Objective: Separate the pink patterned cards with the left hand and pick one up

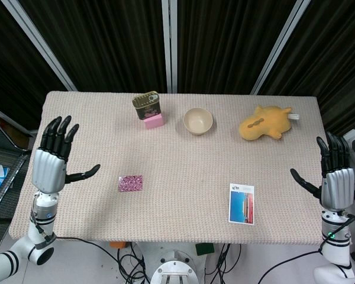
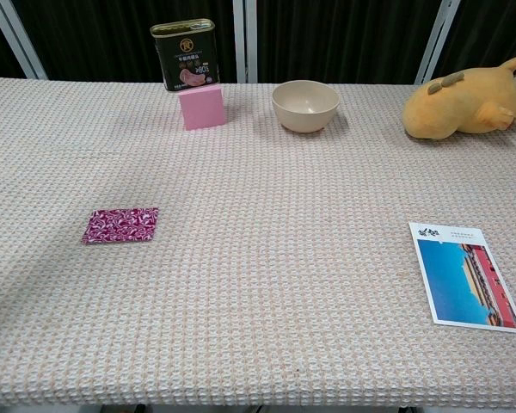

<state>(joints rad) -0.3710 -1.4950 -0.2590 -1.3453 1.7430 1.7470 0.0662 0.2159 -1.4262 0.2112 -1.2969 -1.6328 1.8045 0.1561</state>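
The cards (image 1: 131, 183) lay flat near the table's left front, long axis crosswise, nearer the left hand (image 1: 52, 158), whose fingers were spread and empty.

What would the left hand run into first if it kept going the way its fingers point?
Nothing, as far as the head view shows: the left hand points along the table's left edge, well clear of the pink patterned cards. Height is unclear.

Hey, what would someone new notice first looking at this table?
Probably the two raised robot hands, the left hand and right hand, open at opposite table edges. Then the yellow plush toy at the far right, and the small pink patterned cards lying flat near the left hand.
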